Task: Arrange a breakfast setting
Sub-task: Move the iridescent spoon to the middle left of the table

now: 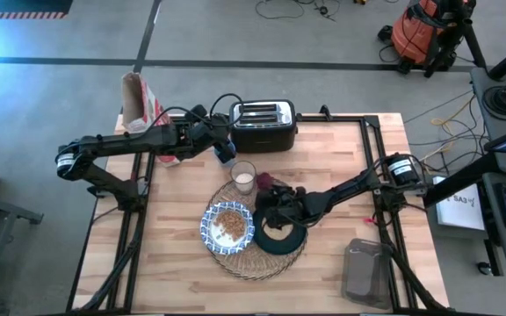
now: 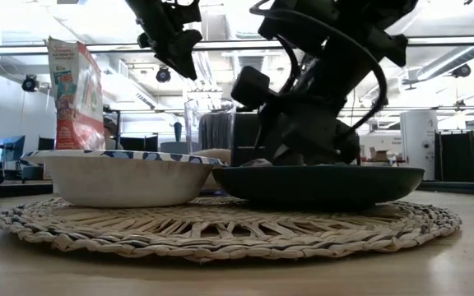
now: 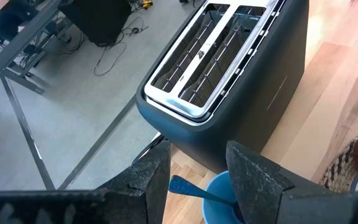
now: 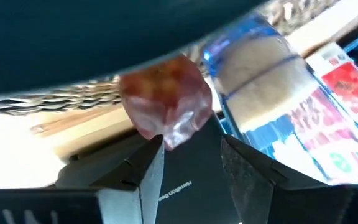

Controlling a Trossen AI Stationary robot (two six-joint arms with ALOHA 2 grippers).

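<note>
Both my grippers hang over the table with fingers parted, grasping nothing.

Right gripper (image 1: 273,211) sits low over the teal plate (image 1: 281,239) on the straw placemat (image 1: 262,263), beside the dark-red item (image 4: 166,99); left gripper (image 1: 224,147) hovers above the blue cup (image 3: 219,196) by the toaster (image 1: 263,123).

You see a large round woven straw placemat (image 1: 257,262) lying flat on the worktop. On its left part sits a blue-and-white patterned bowl (image 1: 227,226) holding cereal. Beside it, on the mat's right part, rests a dark teal plate (image 1: 282,239). A clear glass of milk (image 1: 243,178) stands upright at the mat's far edge. A small dark-red item (image 1: 263,182) lies just beside the glass.
</note>
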